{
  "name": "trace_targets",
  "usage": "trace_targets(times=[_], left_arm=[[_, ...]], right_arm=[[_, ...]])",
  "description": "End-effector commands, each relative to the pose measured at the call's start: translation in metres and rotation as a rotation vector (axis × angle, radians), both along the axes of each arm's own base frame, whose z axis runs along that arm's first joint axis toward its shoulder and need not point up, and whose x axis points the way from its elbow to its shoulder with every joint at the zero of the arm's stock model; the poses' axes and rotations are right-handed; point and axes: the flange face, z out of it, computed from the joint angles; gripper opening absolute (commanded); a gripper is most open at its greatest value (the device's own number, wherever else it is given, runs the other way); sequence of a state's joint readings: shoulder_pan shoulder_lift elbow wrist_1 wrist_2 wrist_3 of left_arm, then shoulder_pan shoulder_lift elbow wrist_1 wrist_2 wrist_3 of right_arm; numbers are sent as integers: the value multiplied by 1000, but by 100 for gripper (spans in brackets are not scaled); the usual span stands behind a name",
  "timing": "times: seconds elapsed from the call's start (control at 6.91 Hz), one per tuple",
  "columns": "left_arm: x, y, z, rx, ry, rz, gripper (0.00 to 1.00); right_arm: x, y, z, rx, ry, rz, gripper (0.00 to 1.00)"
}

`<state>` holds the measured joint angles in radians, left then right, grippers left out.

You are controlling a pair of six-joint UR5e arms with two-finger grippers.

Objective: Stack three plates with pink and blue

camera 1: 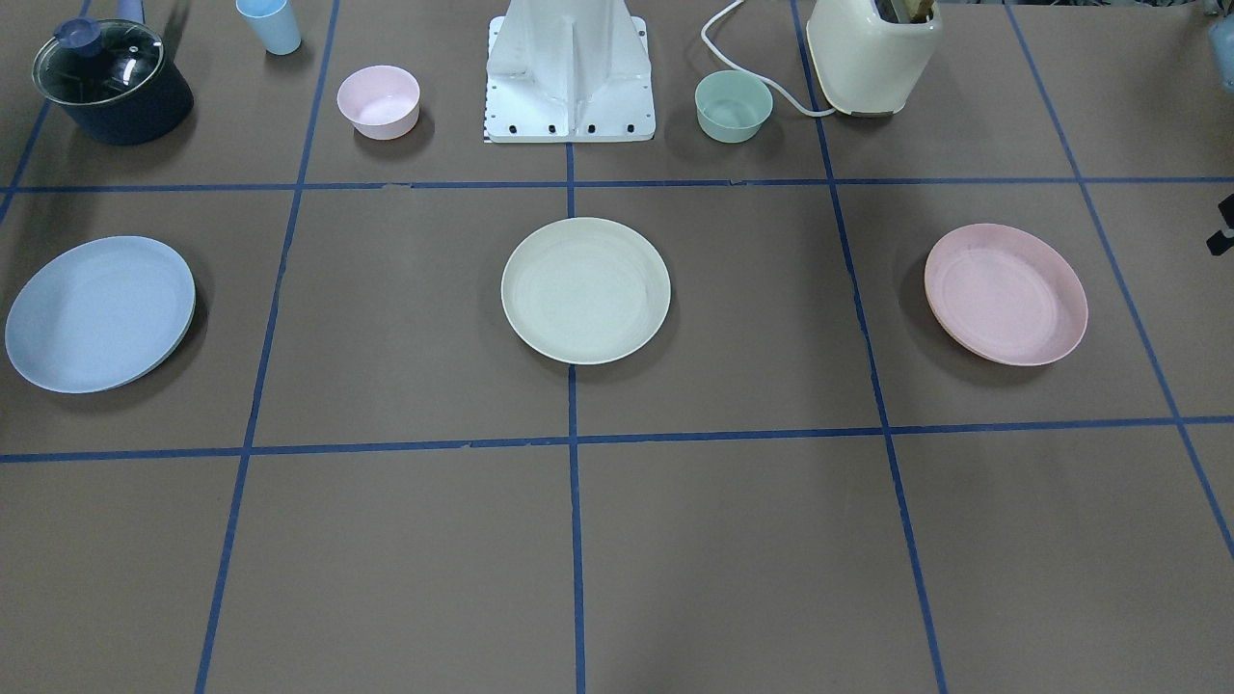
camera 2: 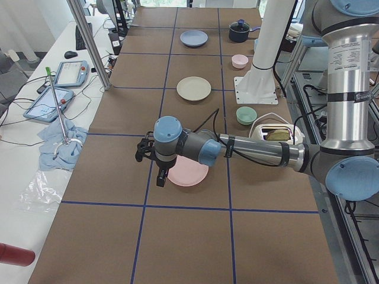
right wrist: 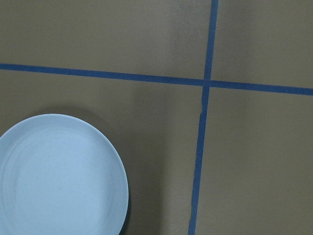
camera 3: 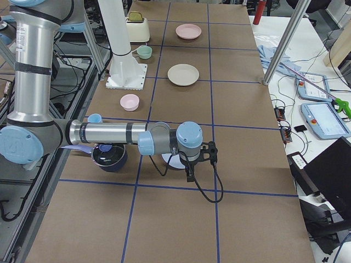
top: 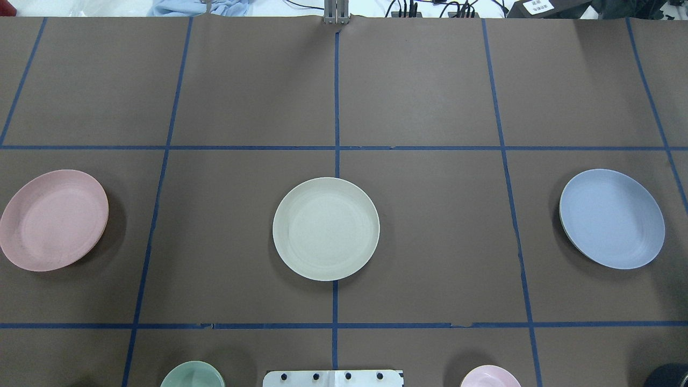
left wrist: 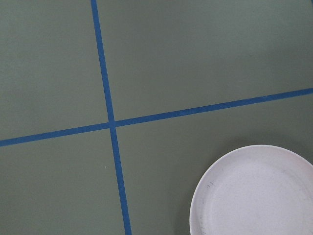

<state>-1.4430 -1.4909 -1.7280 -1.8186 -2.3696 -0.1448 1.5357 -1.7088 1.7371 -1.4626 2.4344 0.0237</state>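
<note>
Three plates lie apart in a row on the brown table. The cream-white plate [camera 1: 585, 290] is in the middle [top: 325, 228]. The pale pink plate [camera 1: 1005, 294] is at my left [top: 52, 220] and shows in the left wrist view [left wrist: 254, 193]. The light blue plate [camera 1: 99, 313] is at my right [top: 611, 218] and shows in the right wrist view [right wrist: 58, 176]. My left gripper [camera 2: 160, 176] hovers beside the pink plate [camera 2: 188, 174]. My right gripper [camera 3: 190, 172] hovers beside the blue plate. Both are open.
Near the robot base [camera 1: 569, 82] stand a small pink bowl [camera 1: 378, 101], a mint-green bowl [camera 1: 734, 106], a light blue cup [camera 1: 269, 24], a dark pot with a glass lid [camera 1: 111, 82] and a cream toaster [camera 1: 872, 53]. Blue tape lines grid the table.
</note>
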Motion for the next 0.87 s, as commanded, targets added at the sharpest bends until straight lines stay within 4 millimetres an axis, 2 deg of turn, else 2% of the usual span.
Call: trace_targets(times=[0.0,0.14,0.29,0.43,0.58,0.72], left_arm=[[46,-8,35,-47,59,29,99],[76,-4,41,-73,88,44,99],[92,-2,44,-89,100,44,99],[122,6,47,-127,99,80,99],[138,10,47,-144,98,100,99],[140,13,53,-153,94,105,98]], right_arm=[[-3,-1,-3,27,0,-11,100],[-3,-1,-3,25,-2,-10,100],[-4,-1,-3,22,-1,-7,100],[-6,-1,-2,17,-1,-10,100],[-6,-1,0,9,-3,-8,100],[-6,0,1,4,-2,-8,100]])
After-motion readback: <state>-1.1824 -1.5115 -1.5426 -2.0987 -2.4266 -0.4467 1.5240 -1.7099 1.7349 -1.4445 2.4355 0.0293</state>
